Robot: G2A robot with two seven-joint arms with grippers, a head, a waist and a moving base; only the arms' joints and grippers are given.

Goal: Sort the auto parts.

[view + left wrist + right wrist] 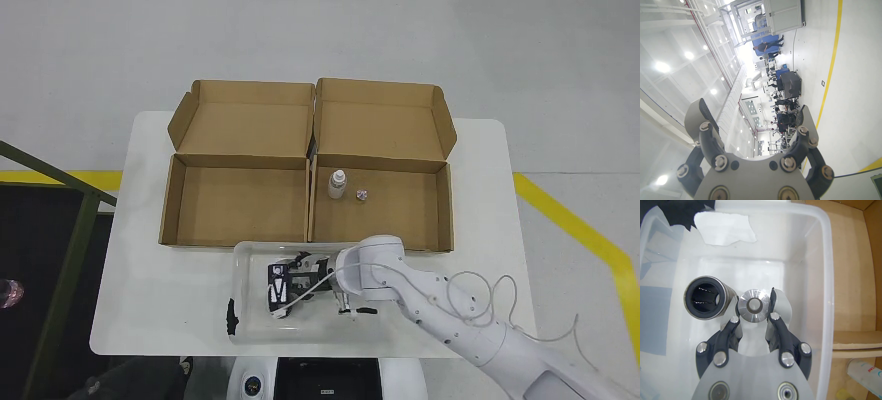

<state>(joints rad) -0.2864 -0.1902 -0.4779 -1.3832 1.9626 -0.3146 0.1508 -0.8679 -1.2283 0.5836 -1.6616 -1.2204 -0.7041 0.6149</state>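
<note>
The right gripper (754, 305) is down inside the clear bin (826, 275), its two fingers closed from either side on a silver bushing (745, 306), pads pressed to the round wall. The bushing is held up off the bin floor near the middle. Its long axis runs straight up toward the wrist and its bore faces the camera, so the grip crosses that axis and a straight lift out of the bin looks like the natural next move. A linear bearing (705, 311) with a black end ring stands just beside it, against the outer side of one finger, close enough that a sideways pull could knock it. Beyond the bin's far wall, touching or nearly touching it, sit two open cardboard boxes. The left box (235, 205) is bare, while the right box (400, 210) holds a small white bottle (338, 183) and a tiny piece (363, 194). Which box suits the bushing I cannot tell. The left gripper (753, 106) faces the room, away from the bin, with jaws wide apart and holding nothing, so the right arm is plainly the nearer one.
</note>
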